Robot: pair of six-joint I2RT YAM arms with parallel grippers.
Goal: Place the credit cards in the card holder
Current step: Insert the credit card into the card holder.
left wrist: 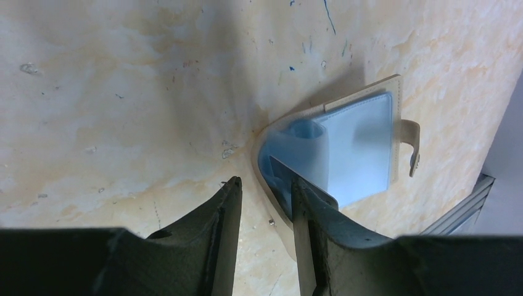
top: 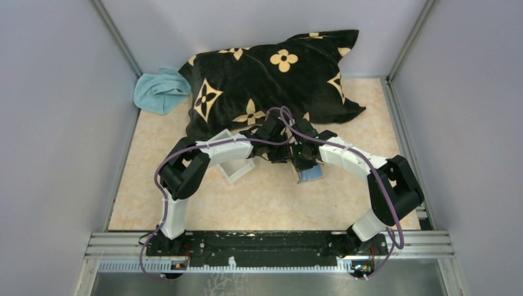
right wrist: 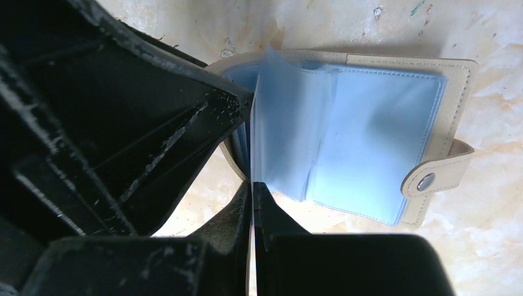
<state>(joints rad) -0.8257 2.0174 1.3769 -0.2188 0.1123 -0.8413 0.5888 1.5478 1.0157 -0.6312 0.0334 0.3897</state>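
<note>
Card holder (right wrist: 459, 80) is laid open just ahead of both grippers. Right gripper (right wrist: 251, 188) is clamped on a thin blue leaf (right wrist: 277, 123); card or sleeve cannot be told. Left gripper (left wrist: 265, 185) is set narrow, astride the holder's cover.

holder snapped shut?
No, the holder lies open, its blue sleeves showing and the snap tab hanging loose.

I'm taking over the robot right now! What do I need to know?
Left hand: open, astride one cover of the small tan folding card holder, which lies open.
Right hand: shut on a thin pale blue sheet at the holder; card or sleeve, unclear.
Done: holder opened. To do: get the credit cards in; no loose card clearly visible.
</note>
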